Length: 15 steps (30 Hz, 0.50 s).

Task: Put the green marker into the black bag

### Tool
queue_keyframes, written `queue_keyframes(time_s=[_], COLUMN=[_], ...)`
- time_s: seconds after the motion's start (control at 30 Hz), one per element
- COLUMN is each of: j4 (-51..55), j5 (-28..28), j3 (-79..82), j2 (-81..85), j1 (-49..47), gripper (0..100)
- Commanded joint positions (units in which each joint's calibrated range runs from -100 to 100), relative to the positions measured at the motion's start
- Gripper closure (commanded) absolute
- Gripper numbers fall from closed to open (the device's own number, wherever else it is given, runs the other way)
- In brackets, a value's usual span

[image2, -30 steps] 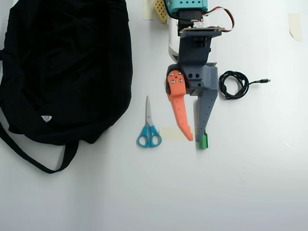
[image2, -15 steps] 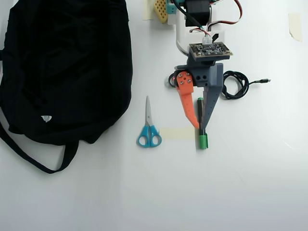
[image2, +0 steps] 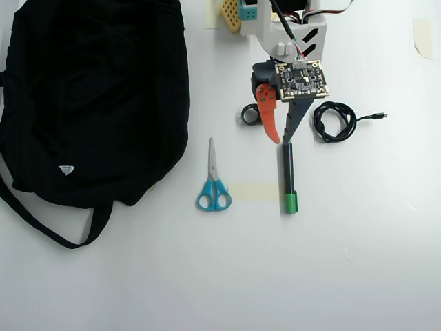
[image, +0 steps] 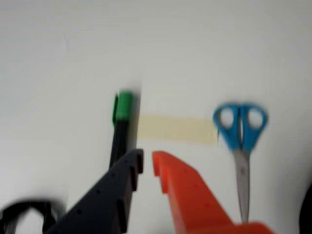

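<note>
Just past the fingertips of the gripper [image2: 281, 140], green marker [image2: 289, 176] flat on the table, ungrasped; fingers slightly parted, holding nothing. Approach step. Next: descend, straddle barrel, clamp, then carry to black bag [image2: 89, 96].

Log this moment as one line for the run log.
gripper: open, empty, at marker's plain end | green marker: flat on table, not gripped | black bag: left in overhead view, marker not inside | scissors: between bag and marker
</note>
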<state>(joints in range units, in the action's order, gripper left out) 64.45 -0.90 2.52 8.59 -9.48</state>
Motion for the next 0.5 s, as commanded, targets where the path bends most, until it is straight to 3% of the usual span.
queue_keyframes(time_s=[0.0,0.47], j4=[7.0,11.8], j5=[-0.3,-0.3], j3=[-2.7,-4.5], j2=[2.7,2.6], j1=[-0.4,-0.3], gripper=[98,98])
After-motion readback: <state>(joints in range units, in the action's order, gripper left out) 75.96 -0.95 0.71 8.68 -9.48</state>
